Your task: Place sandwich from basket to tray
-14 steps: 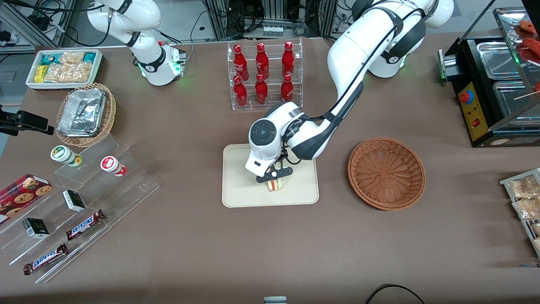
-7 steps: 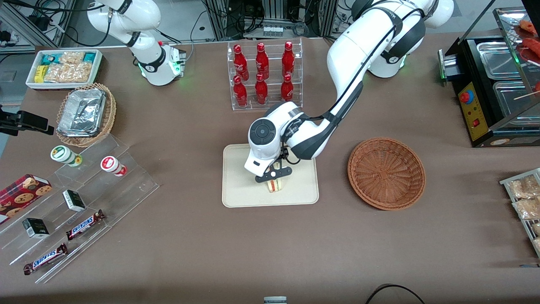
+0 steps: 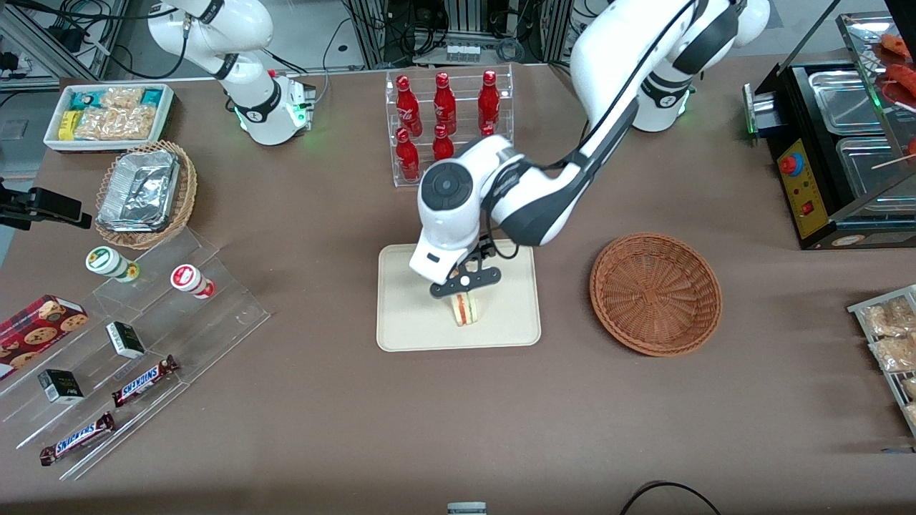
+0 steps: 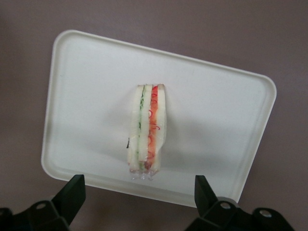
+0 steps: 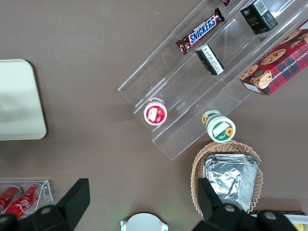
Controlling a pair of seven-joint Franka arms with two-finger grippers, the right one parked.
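**Mia:** On the cream tray (image 3: 415, 315) sits the sandwich (image 3: 465, 309). It stands on its edge. You can see soft pale bread with a green stripe and a red-orange stripe.

**Ben:** Where is the gripper (image 3: 465, 284)?

**Mia:** Up above the sandwich, not touching it. Its two black fingers (image 4: 72, 192) are spread wide apart, with nothing between them.

**Ben:** What is the tray like?

**Mia:** Smooth and flat, a rectangle with round corners and a low rim. It lies on a plain brown table (image 3: 329, 415).

**Ben:** And the basket (image 3: 655, 293)?

**Mia:** Round and bumpy, made of reddish-brown wicker. From the tray it is at 3 o'clock in the front view. They do not touch.

**Ben:** Any words to read?

**Mia:** Yes! Two chocolate bars (image 3: 145, 380) say SNICKERS in blue letters. They lie on clear plastic steps (image 3: 215, 315), toward the parked arm's end of the table.

**Ben:** What is at 12 o'clock from the tray?

**Mia:** Shiny red bottles (image 3: 408, 107) in a clear rack.
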